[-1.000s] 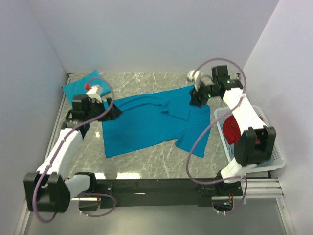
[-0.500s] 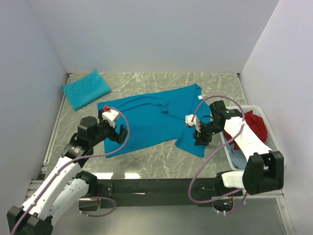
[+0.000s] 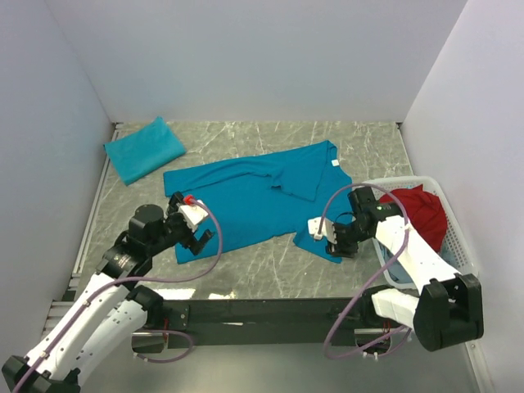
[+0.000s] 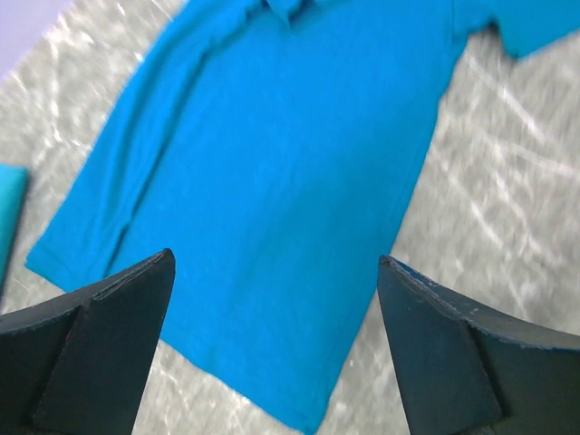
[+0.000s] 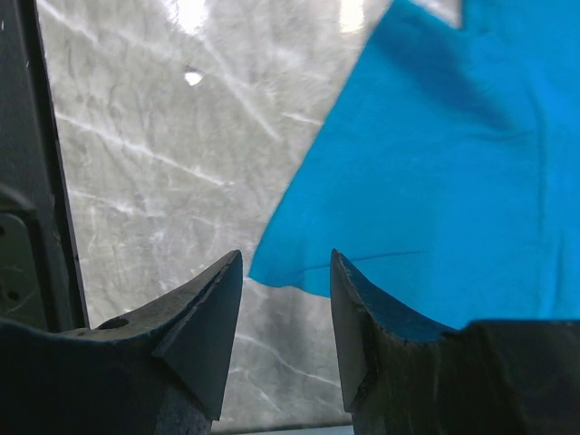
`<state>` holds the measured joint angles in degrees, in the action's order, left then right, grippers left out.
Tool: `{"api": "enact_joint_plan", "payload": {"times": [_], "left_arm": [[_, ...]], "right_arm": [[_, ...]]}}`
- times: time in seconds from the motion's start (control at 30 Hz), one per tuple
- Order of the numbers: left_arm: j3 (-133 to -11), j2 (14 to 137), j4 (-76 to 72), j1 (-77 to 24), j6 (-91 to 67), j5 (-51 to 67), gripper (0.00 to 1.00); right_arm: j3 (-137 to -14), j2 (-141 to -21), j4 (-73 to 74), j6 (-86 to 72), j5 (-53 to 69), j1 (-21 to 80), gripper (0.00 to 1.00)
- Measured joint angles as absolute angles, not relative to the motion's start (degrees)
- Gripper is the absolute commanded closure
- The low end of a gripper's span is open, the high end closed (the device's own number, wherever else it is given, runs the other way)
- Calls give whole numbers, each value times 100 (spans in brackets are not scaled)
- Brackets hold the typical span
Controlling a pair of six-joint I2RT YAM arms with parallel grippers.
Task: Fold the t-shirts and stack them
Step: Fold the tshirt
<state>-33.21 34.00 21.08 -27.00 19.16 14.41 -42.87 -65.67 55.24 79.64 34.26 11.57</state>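
A bright teal-blue t-shirt [image 3: 254,201] lies spread flat on the marble table, its white neck label at the far right. A second teal t-shirt [image 3: 144,150] lies folded at the far left corner. My left gripper [image 3: 201,237] is open and empty, well above the spread shirt's left end, which fills the left wrist view [image 4: 272,199]. My right gripper [image 3: 327,243] is open and empty, at the shirt's near right sleeve corner; that corner [image 5: 299,272] lies just ahead of its fingertips in the right wrist view.
A white laundry basket [image 3: 454,266] stands at the right edge with red cloth [image 3: 417,214] in it. White walls close in the left, back and right. The dark base rail [image 3: 270,309] runs along the near edge.
Both arms have drawn back toward the shirt's near side, the right one dropping lower. The shirt lies as it did before.
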Motion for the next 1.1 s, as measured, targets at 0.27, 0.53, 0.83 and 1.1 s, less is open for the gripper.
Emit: {"api": "enact_joint_plan", "payload": {"times": [0.27,0.53,0.83,1.1], "left_arm": [[-3334,3352,2397,-2794,2010,1087,1],[-3297,2812,2320,-2797,1752,808,1],[-3157,3074,1643,-2797,672,-89,0],[-3793,4622,1535,-2742,-794,-1059,1]], "right_arm": [[-3850,-6366,5380,8058,3140,1251,49],[-4099,-6567,4829,6733,2882,1236,53],[-8130,-9717,3590,2856,2480,589,61],[-11351,-12707,3719,722,2220,314,65]]}}
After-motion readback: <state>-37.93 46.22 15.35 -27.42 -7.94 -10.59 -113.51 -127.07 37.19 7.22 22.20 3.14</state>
